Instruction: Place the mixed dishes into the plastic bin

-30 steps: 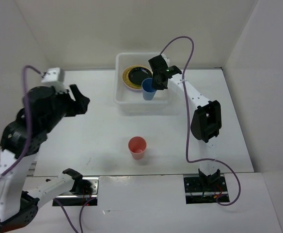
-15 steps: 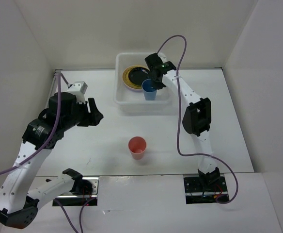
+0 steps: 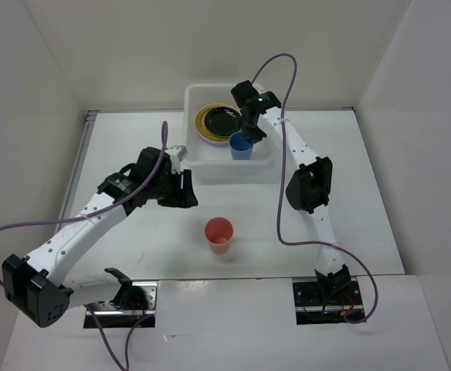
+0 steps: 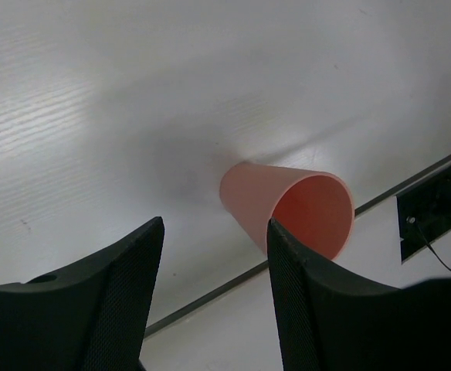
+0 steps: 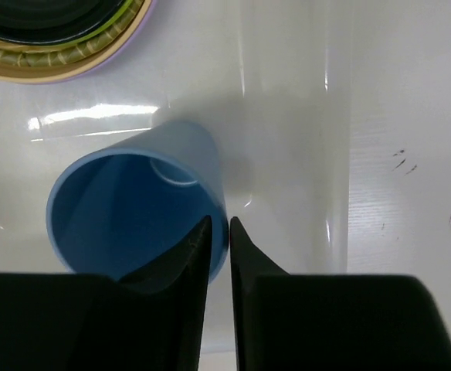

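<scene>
The plastic bin (image 3: 189,154) stands at the back of the table. In it lies a stack of plates (image 3: 216,120), black on top with a woven tan rim (image 5: 52,62) and a lavender edge. Beside the stack stands the blue cup (image 3: 241,145) (image 5: 125,209). My right gripper (image 3: 248,133) (image 5: 219,222) is just opening around its rim wall, one finger inside and one outside. The pink cup (image 3: 218,233) (image 4: 291,209) stands upright on the table. My left gripper (image 3: 185,190) (image 4: 215,224) hangs open to the upper left of it, with nothing between its fingers.
White walls close in the table at the left, back and right. Black mounting plates (image 3: 125,297) (image 3: 326,297) sit at the near edge, one of them also in the left wrist view (image 4: 434,205). Purple cables (image 3: 283,77) loop over both arms.
My left arm has swung down and to the right, from the far left toward the pink cup, its jaws narrowing a little. The right gripper has begun to open around the rim wall of the blue cup in the bin.
</scene>
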Available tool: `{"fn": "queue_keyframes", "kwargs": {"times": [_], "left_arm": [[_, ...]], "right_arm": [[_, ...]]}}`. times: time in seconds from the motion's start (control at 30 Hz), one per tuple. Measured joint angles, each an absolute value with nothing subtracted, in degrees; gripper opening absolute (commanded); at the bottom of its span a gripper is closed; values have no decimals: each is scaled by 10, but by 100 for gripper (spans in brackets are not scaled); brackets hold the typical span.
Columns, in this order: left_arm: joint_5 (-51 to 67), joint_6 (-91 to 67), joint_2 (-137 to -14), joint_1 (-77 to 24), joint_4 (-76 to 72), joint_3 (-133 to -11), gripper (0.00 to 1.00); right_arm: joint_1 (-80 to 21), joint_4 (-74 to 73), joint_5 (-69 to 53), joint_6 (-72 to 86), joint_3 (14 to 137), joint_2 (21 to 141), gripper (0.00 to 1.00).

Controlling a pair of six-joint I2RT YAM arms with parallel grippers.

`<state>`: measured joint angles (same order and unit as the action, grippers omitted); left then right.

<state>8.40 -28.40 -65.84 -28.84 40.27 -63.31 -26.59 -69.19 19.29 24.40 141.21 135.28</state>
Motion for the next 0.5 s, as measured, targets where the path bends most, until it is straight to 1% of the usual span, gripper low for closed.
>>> {"fn": "queue_keyframes", "kwargs": {"times": [0.03, 0.07, 0.1, 0.13, 0.23, 0.37, 0.47, 0.5], "left_arm": [[83, -288, -667, -298, 392, -626, 63], [82, -290, -677, -309, 385, -621, 63], [82, -294, -685, -318, 379, -615, 63], [82, -300, -692, -326, 374, -611, 63], [78, -306, -703, -349, 365, -607, 63], [75, -315, -707, -366, 351, -607, 63], [72, -317, -715, -373, 344, -607, 63], [71, -318, -719, -376, 343, -607, 63]], "right_arm": [[-266, -697, 192, 245, 1422, 1357, 23], [-266, -703, 191, 245, 1433, 1363, 27], [-266, -707, 190, 246, 1441, 1369, 29], [-266, -709, 190, 246, 1449, 1374, 29], [-266, -717, 189, 246, 1456, 1383, 34], [-266, -726, 189, 248, 1463, 1385, 45], [-265, -729, 189, 249, 1483, 1384, 51], [-265, -729, 189, 250, 1489, 1381, 58]]}}
